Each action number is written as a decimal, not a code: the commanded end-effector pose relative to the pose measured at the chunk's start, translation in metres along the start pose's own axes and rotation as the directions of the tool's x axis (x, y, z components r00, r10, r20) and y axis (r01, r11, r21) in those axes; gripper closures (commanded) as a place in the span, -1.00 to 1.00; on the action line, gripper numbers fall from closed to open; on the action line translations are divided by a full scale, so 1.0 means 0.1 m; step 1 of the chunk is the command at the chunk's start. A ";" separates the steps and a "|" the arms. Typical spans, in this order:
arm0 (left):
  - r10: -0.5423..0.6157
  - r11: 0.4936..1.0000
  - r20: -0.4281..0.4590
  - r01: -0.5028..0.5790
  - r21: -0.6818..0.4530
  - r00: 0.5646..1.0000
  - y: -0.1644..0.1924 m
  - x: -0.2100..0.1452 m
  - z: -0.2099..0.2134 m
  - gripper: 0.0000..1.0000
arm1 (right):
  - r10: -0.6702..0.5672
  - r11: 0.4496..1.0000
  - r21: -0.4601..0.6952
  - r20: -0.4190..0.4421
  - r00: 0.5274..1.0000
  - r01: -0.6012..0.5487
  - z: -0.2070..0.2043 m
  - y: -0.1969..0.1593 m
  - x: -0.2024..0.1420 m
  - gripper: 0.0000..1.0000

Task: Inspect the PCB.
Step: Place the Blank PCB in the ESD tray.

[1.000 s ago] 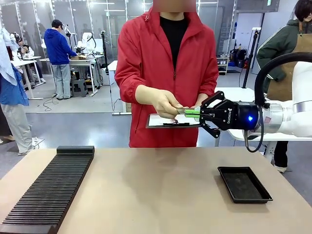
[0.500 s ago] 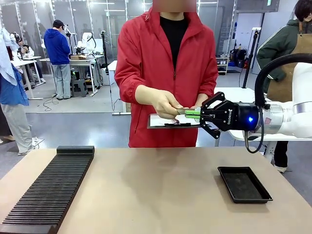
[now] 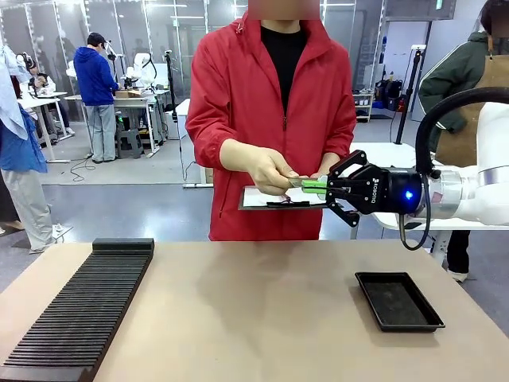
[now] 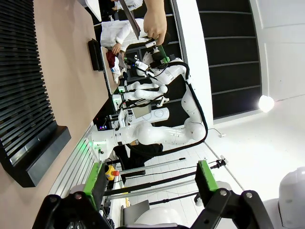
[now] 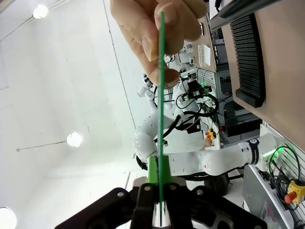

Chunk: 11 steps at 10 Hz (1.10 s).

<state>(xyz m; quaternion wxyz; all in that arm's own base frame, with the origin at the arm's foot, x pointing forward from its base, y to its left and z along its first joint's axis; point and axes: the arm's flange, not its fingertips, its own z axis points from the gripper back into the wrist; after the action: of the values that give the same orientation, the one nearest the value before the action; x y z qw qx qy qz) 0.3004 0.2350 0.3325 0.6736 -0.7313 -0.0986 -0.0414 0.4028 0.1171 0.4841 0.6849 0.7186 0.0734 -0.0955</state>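
Note:
The PCB [image 3: 305,184] is a thin green board held level above the far edge of the table, in front of the person. My right gripper [image 3: 324,187] is shut on its right end. The person's hand [image 3: 270,169] pinches its left end. In the right wrist view the PCB [image 5: 161,95] runs edge-on as a green line from my right gripper [image 5: 160,167] up into the person's fingers [image 5: 157,33]. My left gripper [image 4: 150,179] stands open with nothing between its fingers, well back from the board.
A black shallow tray [image 3: 398,301] lies on the table at the right. A long black slotted rack [image 3: 79,310] runs along the left side. The person holds a clipboard [image 3: 274,199] with white paper just under the PCB.

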 end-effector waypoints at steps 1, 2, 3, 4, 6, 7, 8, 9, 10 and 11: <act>0.003 1.000 -0.011 -0.003 0.009 1.000 -0.02 -0.02 0.01 -0.92 | -0.001 1.000 -0.001 0.001 1.000 0.001 -0.01 0.03 0.00 1.00; 0.003 1.000 -0.011 -0.003 0.009 1.000 -0.02 -0.02 0.01 -0.92 | -0.001 1.000 -0.001 0.001 1.000 0.001 -0.01 0.03 0.00 1.00; 0.003 1.000 -0.011 -0.003 0.009 1.000 -0.02 -0.02 0.01 -0.92 | -0.001 1.000 -0.001 0.001 1.000 0.001 -0.01 0.03 0.00 1.00; 0.003 1.000 -0.011 -0.003 0.009 1.000 -0.02 -0.02 0.01 -0.92 | -0.001 1.000 -0.001 0.001 1.000 0.001 -0.01 0.03 0.00 1.00; 0.003 1.000 -0.011 -0.003 0.009 1.000 -0.02 -0.02 0.01 -0.92 | -0.001 1.000 -0.001 0.001 1.000 0.001 -0.01 0.03 0.00 1.00; 0.003 1.000 -0.011 -0.003 0.009 1.000 -0.02 -0.02 0.01 -0.92 | -0.001 1.000 -0.001 0.001 1.000 0.001 -0.01 0.03 0.00 1.00; 0.003 1.000 -0.011 -0.003 0.009 1.000 -0.02 -0.02 0.01 -0.92 | -0.001 1.000 -0.001 0.001 1.000 0.001 -0.01 0.03 0.00 1.00; 0.003 1.000 -0.011 -0.003 0.009 1.000 -0.02 -0.02 0.01 -0.92 | -0.001 1.000 -0.001 0.001 1.000 0.001 -0.01 0.03 0.00 1.00; 0.003 1.000 -0.011 -0.003 0.009 1.000 -0.02 -0.02 0.01 -0.92 | -0.001 1.000 -0.001 0.001 1.000 0.001 -0.01 0.03 0.00 1.00; 0.003 1.000 -0.011 -0.003 0.009 1.000 -0.02 -0.02 0.01 -0.92 | -0.001 1.000 -0.001 0.001 1.000 0.001 -0.01 0.03 0.00 1.00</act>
<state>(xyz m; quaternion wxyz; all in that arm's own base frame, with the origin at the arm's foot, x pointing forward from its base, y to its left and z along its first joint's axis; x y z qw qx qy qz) 0.3004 0.2350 0.3325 0.6736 -0.7313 -0.0986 -0.0414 0.4030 0.1169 0.4839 0.6853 0.7182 0.0727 -0.0963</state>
